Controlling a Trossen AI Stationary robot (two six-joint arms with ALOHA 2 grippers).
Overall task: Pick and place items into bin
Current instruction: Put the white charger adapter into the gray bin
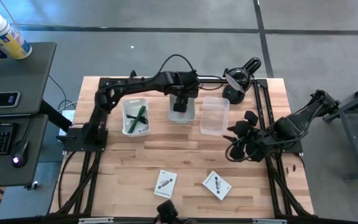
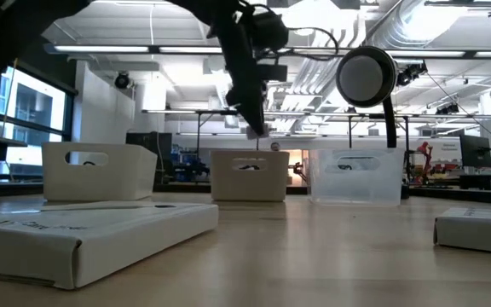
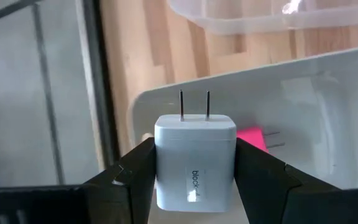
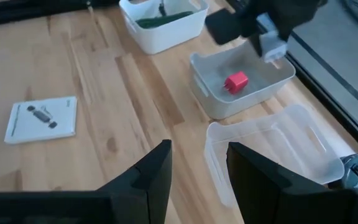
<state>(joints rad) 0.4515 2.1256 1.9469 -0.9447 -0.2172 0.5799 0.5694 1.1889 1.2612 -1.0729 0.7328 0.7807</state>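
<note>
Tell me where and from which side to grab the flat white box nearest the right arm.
Grip the flat white box across its two long edges, coming straight down from above: it lies flat on the table, turned diagonally, so rotate the right tool to match.

pink block (image 3: pixel 251 138): mostly hidden behind white cube (image 3: pixel 195 158) | white cards (image 2: pixel 92 230): print blurred, edge-cropped

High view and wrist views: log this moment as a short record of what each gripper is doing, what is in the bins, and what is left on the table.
left gripper: shut on white charger, above middle bin
right gripper: open, empty, waiting near clear bin
middle bin contents: pink block
left bin contents: green pen
clear bin contents: nothing visible
still on table: two white cards
</note>
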